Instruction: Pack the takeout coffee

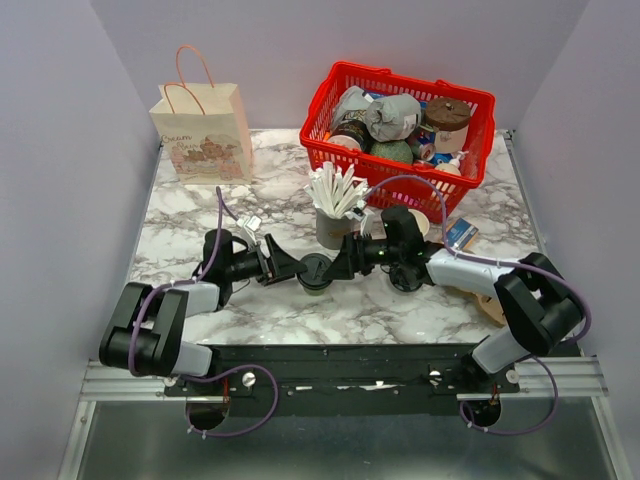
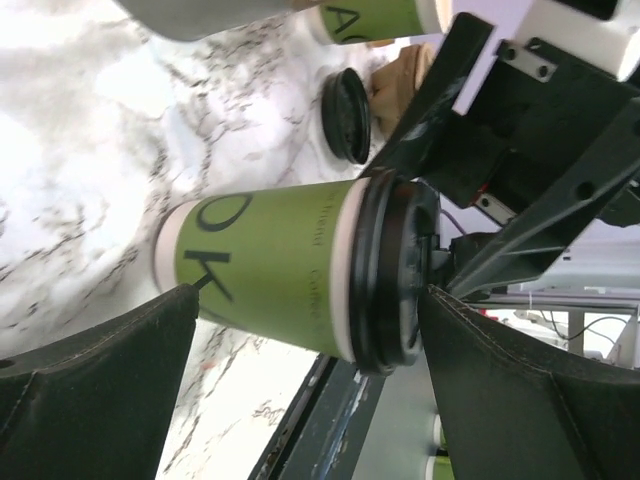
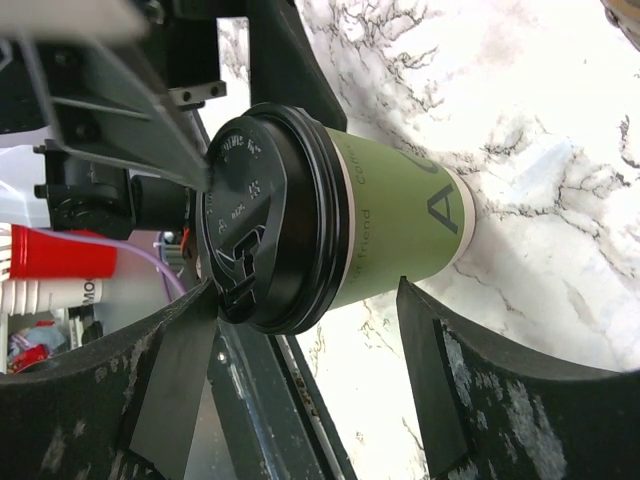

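Observation:
The takeout coffee (image 1: 316, 271), a green paper cup with a black lid, stands upright on the marble table (image 1: 300, 320) near its front edge. In the left wrist view the takeout coffee (image 2: 270, 265) sits between my two dark fingers. My left gripper (image 1: 297, 268) (image 2: 308, 300) is open on the cup's left side. My right gripper (image 1: 337, 266) (image 3: 308, 300) is open on its right side, and one finger (image 3: 180, 350) lies close against the lid's rim. In the right wrist view the takeout coffee (image 3: 330, 235) fills the gap between the jaws.
A paper bag (image 1: 203, 130) stands at the back left. A red basket (image 1: 318, 150) full of items is at the back right. A grey cup of white sticks (image 1: 335, 215) stands just behind the grippers. A loose black lid (image 2: 347, 115) and another green cup (image 2: 375, 18) lie beyond.

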